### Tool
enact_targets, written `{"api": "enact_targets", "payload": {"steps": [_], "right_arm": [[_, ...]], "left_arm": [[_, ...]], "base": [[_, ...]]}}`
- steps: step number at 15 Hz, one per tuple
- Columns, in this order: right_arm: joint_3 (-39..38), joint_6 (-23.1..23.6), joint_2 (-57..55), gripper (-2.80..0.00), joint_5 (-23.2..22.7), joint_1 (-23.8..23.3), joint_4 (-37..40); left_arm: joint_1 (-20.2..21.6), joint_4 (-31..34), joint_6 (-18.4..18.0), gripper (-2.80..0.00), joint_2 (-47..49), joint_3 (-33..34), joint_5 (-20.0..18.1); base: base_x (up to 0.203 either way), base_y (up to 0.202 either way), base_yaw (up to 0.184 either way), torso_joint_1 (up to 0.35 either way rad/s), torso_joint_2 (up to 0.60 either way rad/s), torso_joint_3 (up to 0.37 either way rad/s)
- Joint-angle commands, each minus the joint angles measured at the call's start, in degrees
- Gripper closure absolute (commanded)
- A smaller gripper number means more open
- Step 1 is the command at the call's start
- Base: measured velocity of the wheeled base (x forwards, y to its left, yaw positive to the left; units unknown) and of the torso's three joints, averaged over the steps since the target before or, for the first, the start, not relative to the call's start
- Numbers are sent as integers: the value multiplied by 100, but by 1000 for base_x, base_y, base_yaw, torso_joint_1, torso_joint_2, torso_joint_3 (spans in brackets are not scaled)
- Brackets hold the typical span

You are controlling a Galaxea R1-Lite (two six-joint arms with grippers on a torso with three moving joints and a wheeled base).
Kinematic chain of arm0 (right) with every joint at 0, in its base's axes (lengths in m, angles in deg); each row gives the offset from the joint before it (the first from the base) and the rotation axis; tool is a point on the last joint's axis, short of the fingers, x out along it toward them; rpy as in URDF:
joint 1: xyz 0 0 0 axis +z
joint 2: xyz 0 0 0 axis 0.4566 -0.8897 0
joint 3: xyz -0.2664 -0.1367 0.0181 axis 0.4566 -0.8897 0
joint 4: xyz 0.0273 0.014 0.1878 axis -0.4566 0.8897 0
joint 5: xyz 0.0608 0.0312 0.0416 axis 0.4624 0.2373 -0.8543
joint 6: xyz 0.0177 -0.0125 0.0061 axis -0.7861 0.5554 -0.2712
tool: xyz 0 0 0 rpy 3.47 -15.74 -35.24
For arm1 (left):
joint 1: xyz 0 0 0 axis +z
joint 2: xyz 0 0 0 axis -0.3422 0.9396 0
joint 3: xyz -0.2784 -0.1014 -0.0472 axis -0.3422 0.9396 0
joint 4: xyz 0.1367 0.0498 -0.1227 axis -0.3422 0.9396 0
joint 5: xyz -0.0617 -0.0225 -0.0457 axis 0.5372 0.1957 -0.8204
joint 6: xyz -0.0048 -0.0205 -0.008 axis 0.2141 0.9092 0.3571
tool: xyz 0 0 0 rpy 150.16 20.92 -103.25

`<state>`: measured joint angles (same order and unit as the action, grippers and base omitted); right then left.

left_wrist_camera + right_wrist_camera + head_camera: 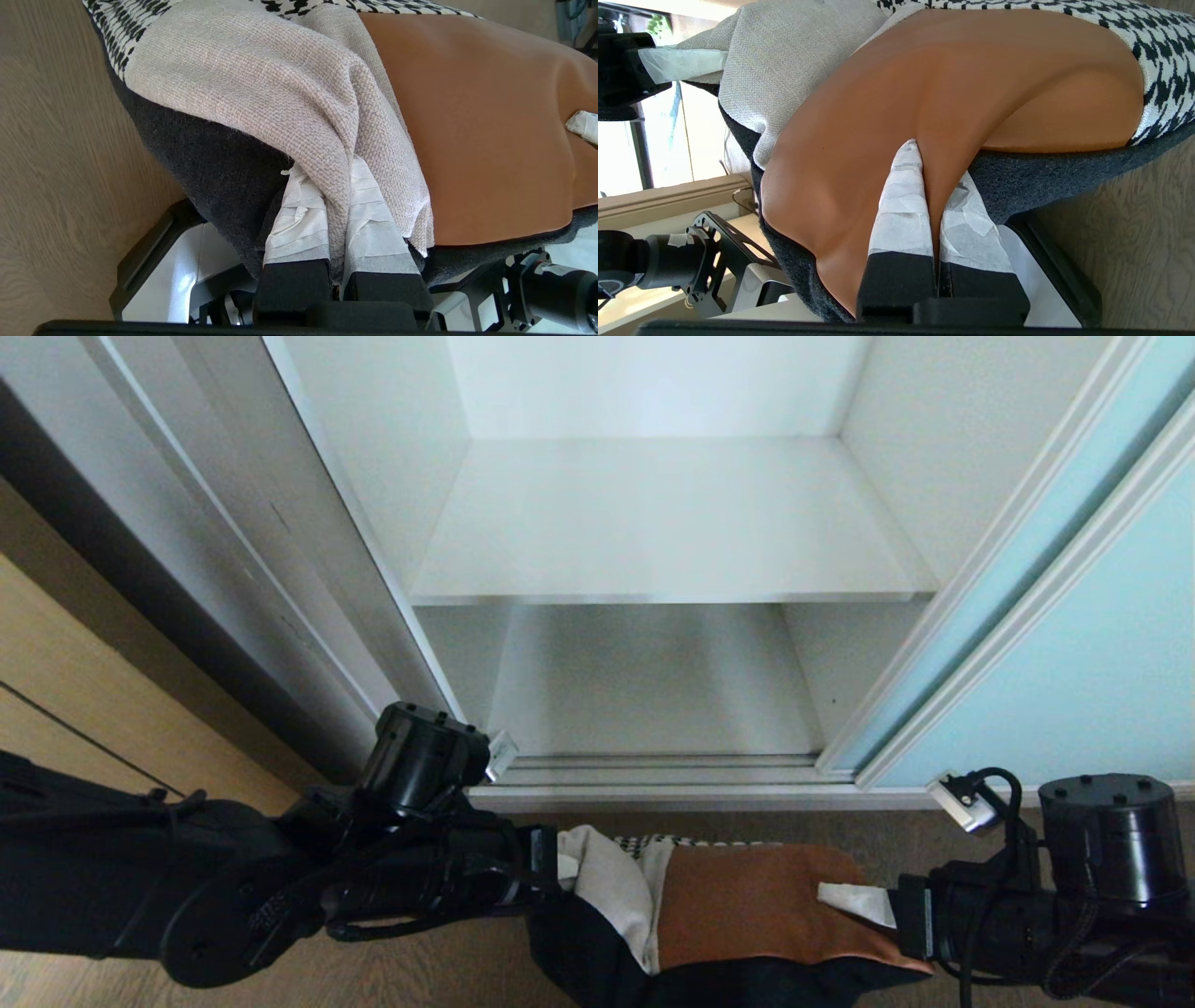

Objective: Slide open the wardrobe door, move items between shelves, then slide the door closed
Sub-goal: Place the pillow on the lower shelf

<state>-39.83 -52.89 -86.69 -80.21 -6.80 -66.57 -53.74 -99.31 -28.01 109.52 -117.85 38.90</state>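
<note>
Wardrobe stands open: the sliding wardrobe door (pixel 1074 644), pale aqua in a thin light frame, is pushed aside to the right of the compartment. Two white shelves in sight, the upper shelf (pixel 667 527) and the lower shelf (pixel 653 686), both bare where visible.

The bundle of clothing (pixel 738 915) hangs between the two arms, in front of the wardrobe and above the wood floor (pixel 448 971), not yet on either shelf. Left pincer (pixel 334 205) is clamped on a fold of the white cloth (pixel 261 88) at the bundle's left end. Right pincer (pixel 931 191) is pinched on a ridge of the tan-brown piece (pixel 952 84) at the right end. Judgement: a grip at each end keeps the soft stack spread and roughly level, so it can be carried as one load without the layers sliding off.

View differences. The head view alone gives the shelves, the door and where the load sits against them; it shows little of either grip, only the taped tip of the right pincer on the tan fabric. The wrist views show the taped fingers (pixel 299 219) closed on fabric, the black knit piece (pixel 205 154) sagging beneath, and a houndstooth cloth (pixel 1153 51) that barely shows from the head.

Judged step: transfer under way; placing and door closing remain.
</note>
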Motion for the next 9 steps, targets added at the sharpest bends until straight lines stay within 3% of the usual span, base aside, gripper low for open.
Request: {"api": "enact_targets", "payload": {"steps": [1, 9], "right_arm": [[-5, -15, -4, 0, -13, 2, -24], [-5, -15, -22, 0, -22, 2, -24]], "left_arm": [[-2, -7, 19, 0, 17, 2, -11], [-18, -7, 11, 0, 218, 29, -13]], "base": [[0, 0, 0, -1, 2, -196], [0, 0, 0, 1, 5, -161]]}}
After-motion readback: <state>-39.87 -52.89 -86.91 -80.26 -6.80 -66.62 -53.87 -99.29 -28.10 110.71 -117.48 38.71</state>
